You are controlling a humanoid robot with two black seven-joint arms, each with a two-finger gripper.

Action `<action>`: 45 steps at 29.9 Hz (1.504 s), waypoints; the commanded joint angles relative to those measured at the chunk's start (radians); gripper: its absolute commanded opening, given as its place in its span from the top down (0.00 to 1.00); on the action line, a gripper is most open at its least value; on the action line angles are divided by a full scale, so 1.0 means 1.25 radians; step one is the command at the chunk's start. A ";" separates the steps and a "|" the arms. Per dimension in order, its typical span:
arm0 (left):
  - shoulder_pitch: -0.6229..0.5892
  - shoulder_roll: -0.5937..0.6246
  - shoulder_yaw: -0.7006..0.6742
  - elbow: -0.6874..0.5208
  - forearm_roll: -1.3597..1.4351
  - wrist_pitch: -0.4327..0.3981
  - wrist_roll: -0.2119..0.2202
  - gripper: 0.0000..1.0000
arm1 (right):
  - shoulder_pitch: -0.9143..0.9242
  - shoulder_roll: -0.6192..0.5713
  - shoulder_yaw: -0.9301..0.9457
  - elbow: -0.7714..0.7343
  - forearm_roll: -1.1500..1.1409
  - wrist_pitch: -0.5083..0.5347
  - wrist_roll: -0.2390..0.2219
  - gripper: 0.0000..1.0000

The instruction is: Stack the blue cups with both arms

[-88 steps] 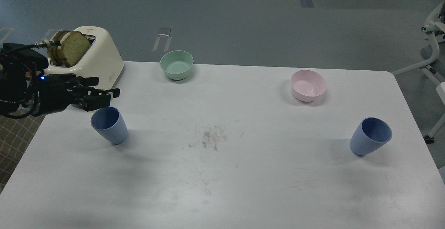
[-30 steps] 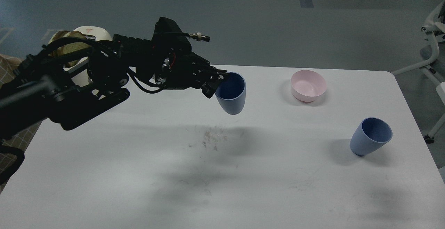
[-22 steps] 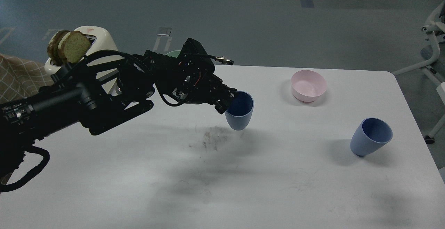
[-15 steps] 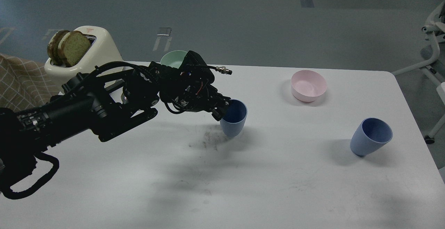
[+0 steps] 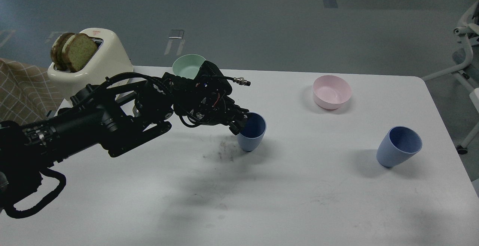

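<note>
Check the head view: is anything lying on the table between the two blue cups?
No. The table is bare between the cup held by the left gripper, and the free cup. The pink bowl sits farther back.

The left arm (image 5: pixel 93 126) is built of matte black segments — thick and tubular near the view's edge, more open and angular farther out. Black cables are looped along it, and one heavy cable is curled at the lower left. Thin red wires and a silver joint disc are seen near the wrist — a silver threaded connector juts from its top.
</note>
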 commanded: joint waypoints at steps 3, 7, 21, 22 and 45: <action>-0.009 0.009 -0.013 -0.002 -0.039 0.000 -0.001 0.26 | -0.001 -0.029 0.001 -0.002 -0.001 0.000 0.000 0.00; -0.009 0.021 -0.094 0.006 -0.149 0.000 0.000 0.08 | -0.003 -0.057 0.000 -0.003 -0.004 0.000 0.000 0.00; 0.098 0.033 -0.500 0.043 -0.855 0.133 -0.002 0.02 | -0.010 -0.251 -0.020 -0.003 -0.124 0.000 0.000 0.00; 0.121 0.026 -0.566 0.049 -0.945 0.133 0.000 0.02 | -0.008 -0.257 -0.023 0.001 -0.160 0.000 0.000 0.00; 0.206 -0.003 -0.710 0.146 -1.305 0.162 0.001 0.02 | 0.082 -0.223 -0.428 0.316 -0.998 0.000 0.043 0.00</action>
